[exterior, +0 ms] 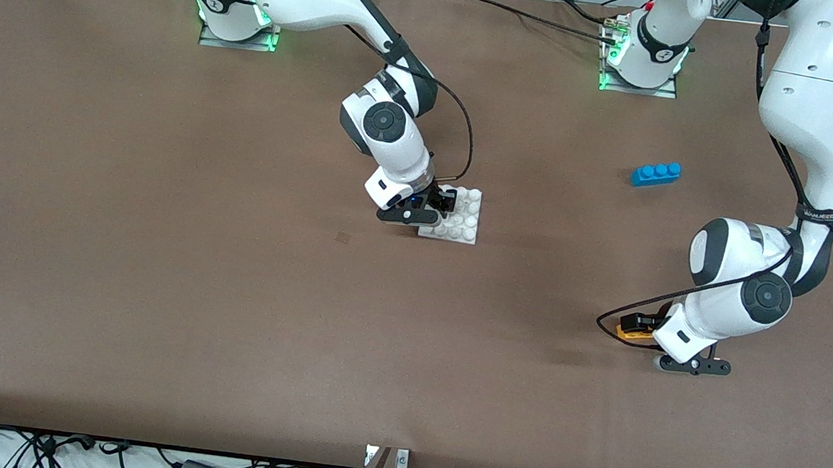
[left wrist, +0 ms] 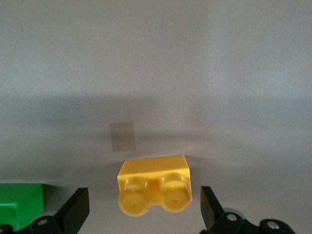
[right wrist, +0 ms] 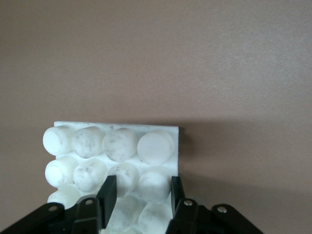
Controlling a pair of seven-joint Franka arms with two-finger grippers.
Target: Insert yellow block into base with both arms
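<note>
The yellow block (exterior: 633,333) lies on the table toward the left arm's end, mostly hidden under the left wrist in the front view. In the left wrist view the yellow block (left wrist: 155,187) sits studs-up between the fingers of my left gripper (left wrist: 143,192), which is open and clear of it on both sides. The white studded base (exterior: 463,223) rests mid-table. My right gripper (exterior: 441,203) is down on it. In the right wrist view the right gripper (right wrist: 142,183) is part open on the base (right wrist: 117,141), its fingers straddling the stud row along one edge.
A blue three-stud brick (exterior: 656,174) lies farther from the front camera than the left gripper. A green brick (left wrist: 19,204) sits on the table just beside one left finger. A small dark square mark (exterior: 342,237) is on the brown table (exterior: 150,300).
</note>
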